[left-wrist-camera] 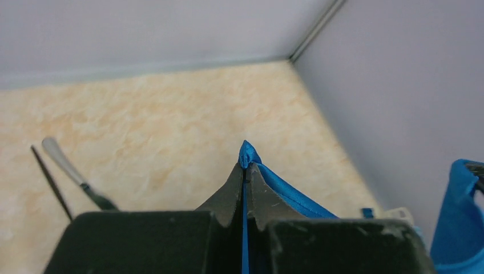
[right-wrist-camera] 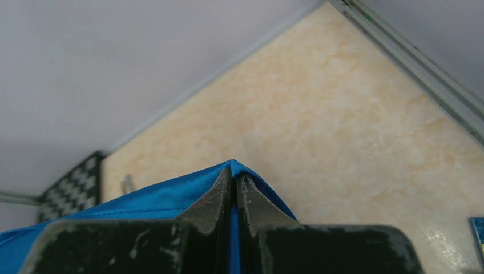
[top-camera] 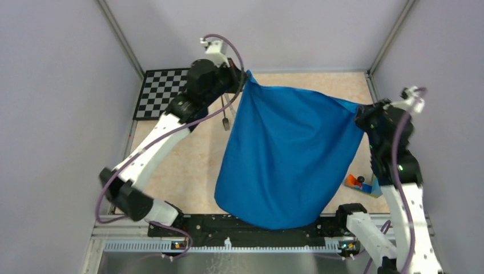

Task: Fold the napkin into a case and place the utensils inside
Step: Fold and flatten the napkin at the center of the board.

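Note:
The bright blue napkin (top-camera: 288, 154) hangs as one wide sheet above the table, stretched between both arms, its lower edge near the front rail. No folded case is in view. My left gripper (top-camera: 246, 74) (left-wrist-camera: 246, 165) is shut on the napkin's (left-wrist-camera: 285, 191) top left corner. My right gripper (top-camera: 358, 108) (right-wrist-camera: 233, 174) is shut on the napkin's (right-wrist-camera: 142, 202) top right corner. The utensils (top-camera: 226, 121) lie on the table just left of the cloth. In the left wrist view they show as a thin dark fork (left-wrist-camera: 51, 182) beside a pale grey knife (left-wrist-camera: 60, 160).
A black-and-white checkerboard (top-camera: 160, 91) (right-wrist-camera: 74, 191) lies at the back left corner. Small orange and blue items (top-camera: 359, 184) sit by the right arm's base. Grey walls enclose the beige table (top-camera: 188, 165) on three sides.

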`<act>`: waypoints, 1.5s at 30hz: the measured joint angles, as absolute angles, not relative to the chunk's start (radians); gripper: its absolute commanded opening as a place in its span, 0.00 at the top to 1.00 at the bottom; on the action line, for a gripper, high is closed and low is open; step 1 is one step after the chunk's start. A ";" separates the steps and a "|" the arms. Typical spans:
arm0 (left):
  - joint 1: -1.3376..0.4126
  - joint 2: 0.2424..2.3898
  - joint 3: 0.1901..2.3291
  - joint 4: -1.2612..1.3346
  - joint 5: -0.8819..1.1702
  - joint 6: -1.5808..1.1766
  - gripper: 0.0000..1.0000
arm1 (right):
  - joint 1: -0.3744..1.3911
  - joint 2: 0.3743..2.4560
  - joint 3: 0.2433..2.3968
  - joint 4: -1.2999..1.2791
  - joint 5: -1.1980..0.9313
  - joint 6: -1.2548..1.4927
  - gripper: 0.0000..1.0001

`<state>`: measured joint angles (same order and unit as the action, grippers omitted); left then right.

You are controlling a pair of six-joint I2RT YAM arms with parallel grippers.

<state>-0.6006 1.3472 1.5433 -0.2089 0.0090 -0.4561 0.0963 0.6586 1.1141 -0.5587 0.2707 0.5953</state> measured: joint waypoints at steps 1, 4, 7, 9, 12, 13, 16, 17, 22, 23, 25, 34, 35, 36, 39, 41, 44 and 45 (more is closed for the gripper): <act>-0.582 1.419 1.543 -0.207 0.017 -0.453 1.00 | 0.096 0.726 1.084 -0.530 0.297 0.582 1.00; -0.522 1.611 1.543 -0.174 0.064 -0.450 1.00 | 0.076 0.908 1.040 -0.450 0.327 0.555 1.00; -0.476 1.761 1.546 -0.100 0.117 -0.450 1.00 | -0.008 1.092 1.034 -0.336 0.272 0.532 1.00; -0.452 1.860 1.572 -0.054 0.149 -0.450 1.00 | -0.064 1.213 1.037 -0.246 0.227 0.513 1.00; -0.425 2.025 1.668 0.021 0.202 -0.451 1.00 | -0.121 1.419 1.085 -0.165 0.129 0.490 1.00; -0.418 2.083 1.705 0.052 0.223 -0.451 1.00 | -0.132 1.493 1.119 -0.151 0.093 0.483 1.00; -0.402 2.226 1.797 0.114 0.273 -0.454 1.00 | -0.147 1.676 1.229 -0.136 0.001 0.454 1.00; -0.398 2.267 1.827 0.118 0.284 -0.454 1.00 | -0.150 1.721 1.264 -0.137 -0.022 0.445 1.00; -0.387 2.371 1.905 0.123 0.327 -0.459 1.00 | -0.158 1.863 1.404 -0.144 -0.125 0.420 1.00; -0.385 2.371 1.905 0.123 0.331 -0.458 1.00 | -0.160 1.872 1.417 -0.144 -0.140 0.418 1.00; -0.378 2.371 1.905 0.134 0.337 -0.457 1.00 | -0.167 1.877 1.430 -0.146 -0.163 0.412 1.00; -0.324 2.310 1.852 0.159 0.354 -0.447 1.00 | -0.194 1.922 1.579 -0.184 -0.242 0.393 1.00; -0.315 2.301 1.845 0.160 0.356 -0.447 1.00 | -0.195 1.930 1.595 -0.185 -0.252 0.393 1.00; -0.308 2.297 1.843 0.162 0.358 -0.447 1.00 | -0.195 1.941 1.611 -0.186 -0.260 0.393 1.00; -0.288 2.292 1.843 0.173 0.367 -0.447 1.00 | -0.195 1.977 1.652 -0.192 -0.284 0.394 1.00; -0.281 2.292 1.843 0.171 0.379 -0.447 1.00 | -0.195 2.003 1.678 -0.203 -0.297 0.396 1.00; -0.281 2.292 1.843 0.172 0.403 -0.455 1.00 | -0.195 2.014 1.687 -0.229 -0.310 0.402 1.00; -0.283 2.291 1.840 0.175 0.411 -0.463 1.00 | -0.195 2.014 1.687 -0.240 -0.313 0.405 1.00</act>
